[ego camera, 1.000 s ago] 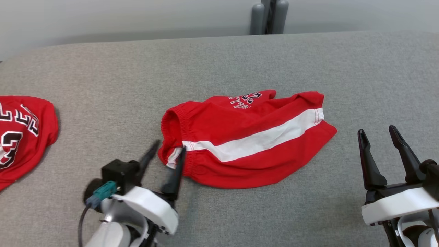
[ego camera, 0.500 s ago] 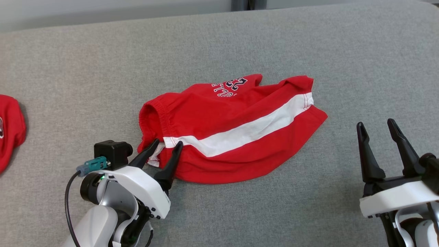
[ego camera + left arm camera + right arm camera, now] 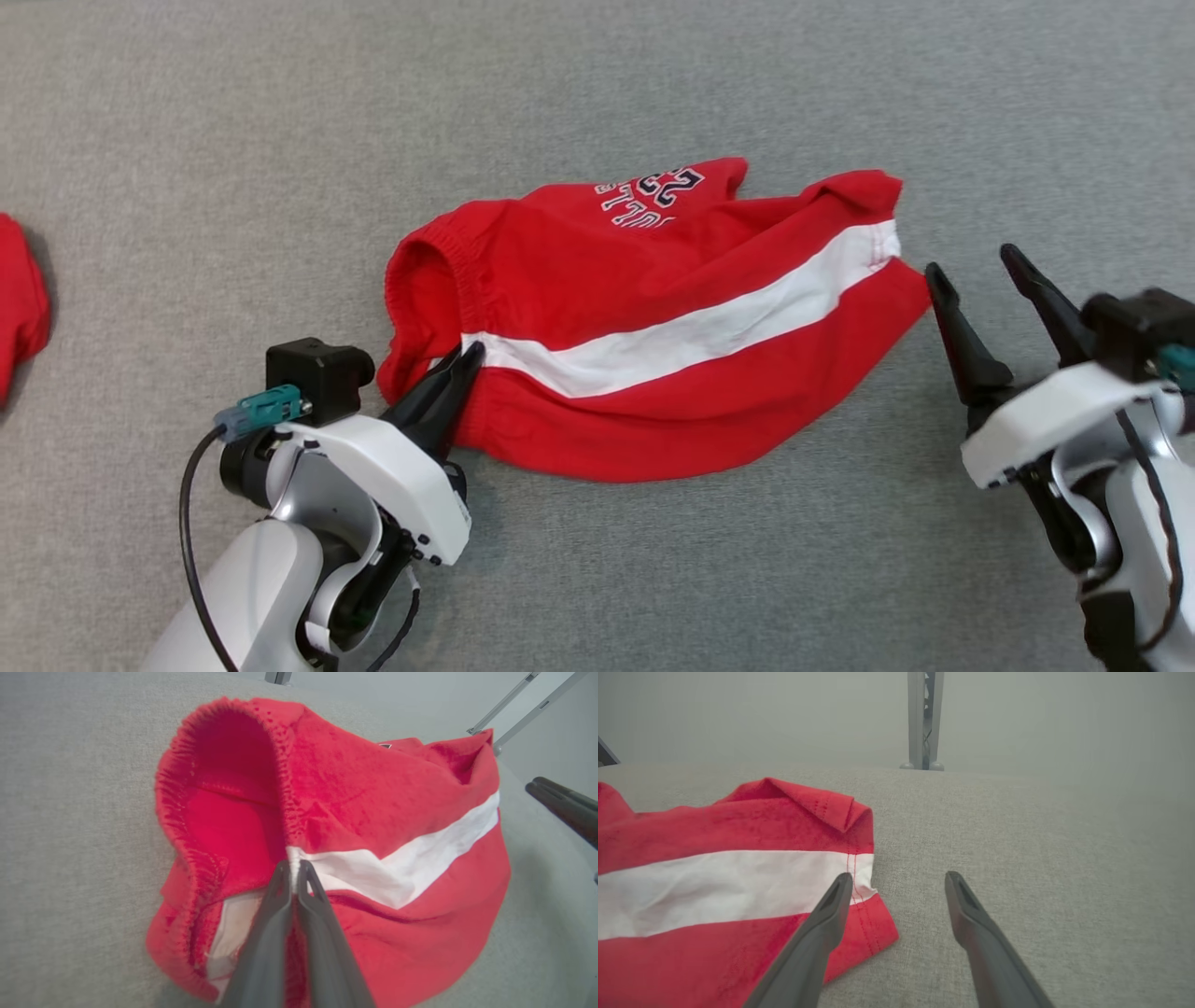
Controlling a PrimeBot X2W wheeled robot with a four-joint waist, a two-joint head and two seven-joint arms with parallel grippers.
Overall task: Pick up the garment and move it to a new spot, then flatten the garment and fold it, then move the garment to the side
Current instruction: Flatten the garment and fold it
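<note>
The garment (image 3: pixel 653 317) is a pair of red shorts with a white side stripe and dark lettering, lying crumpled on the grey table (image 3: pixel 653 93). My left gripper (image 3: pixel 464 359) is shut on the elastic waistband at the stripe's left end. In the left wrist view the fingers (image 3: pixel 292 872) pinch that waistband edge of the garment (image 3: pixel 355 812), whose waist opening gapes to the left. My right gripper (image 3: pixel 971 266) stands open just right of the leg hem, near the cloth. The right wrist view has the right gripper (image 3: pixel 899 882) open, its left finger over the hem of the garment (image 3: pixel 714 886).
Another red piece of clothing (image 3: pixel 19 299) lies at the table's far left edge of view. A metal post (image 3: pixel 923 718) stands beyond the table's far edge. Bare grey cloth surface surrounds the shorts in front and behind.
My left gripper has shut on the waistband where it stood open around it. The right gripper has moved down and left to the leg hem. The head camera has tilted down.
</note>
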